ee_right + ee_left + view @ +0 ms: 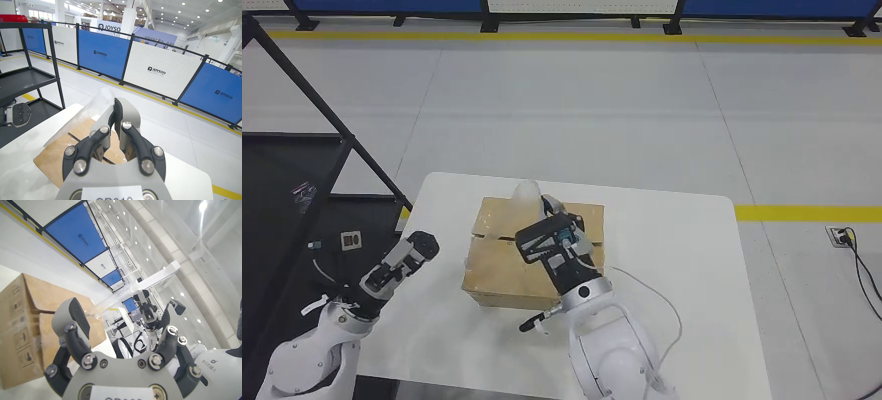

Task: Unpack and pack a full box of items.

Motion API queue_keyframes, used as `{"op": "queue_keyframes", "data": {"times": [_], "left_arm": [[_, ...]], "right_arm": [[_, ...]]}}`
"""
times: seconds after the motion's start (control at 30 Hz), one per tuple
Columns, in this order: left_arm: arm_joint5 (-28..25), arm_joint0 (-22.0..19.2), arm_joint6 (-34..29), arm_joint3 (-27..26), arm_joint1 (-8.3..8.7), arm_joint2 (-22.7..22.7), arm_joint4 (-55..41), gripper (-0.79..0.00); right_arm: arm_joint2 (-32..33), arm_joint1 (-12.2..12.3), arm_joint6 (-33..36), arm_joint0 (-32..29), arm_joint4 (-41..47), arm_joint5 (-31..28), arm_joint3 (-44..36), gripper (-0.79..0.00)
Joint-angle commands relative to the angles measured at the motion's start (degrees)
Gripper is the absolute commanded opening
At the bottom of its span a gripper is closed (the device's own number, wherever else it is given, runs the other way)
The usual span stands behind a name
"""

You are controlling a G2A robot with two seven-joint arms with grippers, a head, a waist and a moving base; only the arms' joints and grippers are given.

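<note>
A brown cardboard box (504, 268) (20, 321) (54, 153) sits flaps closed on the white table (682, 250). My right gripper (550, 214) (115, 107) hangs over the box's far half, shut on a clear plastic strip (529, 192) (98, 102). The strip (115, 295) stretches up from the box top to that gripper. My left gripper (422, 243) (124, 308) is left of the box, a little apart from its side, tilted upward, open and holding nothing.
A black metal shelf cart (302, 200) (28, 79) stands just left of the table. A thin white cable (662, 300) hangs from my right arm over the table right of the box. The table's right half has free room.
</note>
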Motion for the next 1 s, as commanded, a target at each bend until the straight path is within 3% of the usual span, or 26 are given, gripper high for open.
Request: {"op": "queue_keyframes", "data": {"times": [0.0, 0.23, 0.47, 0.67, 0.97], "left_arm": [[-0.34, 0.43, 0.41, 0.63, 0.08, -0.56, -0.29, 0.000], [-2.00, 1.57, 0.50, 2.24, 0.44, -2.33, -0.89, 0.000], [-5.46, 2.77, 7.87, 3.66, 0.46, -2.24, 13.62, 0.000], [-7.95, 3.84, 13.26, 3.68, 0.20, -0.73, 19.94, 0.000], [-12.74, 4.43, 17.66, 1.94, -0.06, 1.47, 21.59, 0.000]], "right_arm": [[-0.26, -0.25, 3.91, 1.04, -0.44, -0.03, -0.49, -0.785], [-2.25, -1.57, 14.86, 5.65, -0.76, 0.29, -2.18, -0.785], [-4.35, -3.25, 22.58, 9.61, 0.72, 2.91, -2.28, -0.785], [-4.90, -4.64, 25.53, 12.46, 4.50, 4.69, -3.75, -0.785], [-4.83, -6.59, 32.65, 18.02, 6.89, 6.02, -7.69, -0.785]]}}
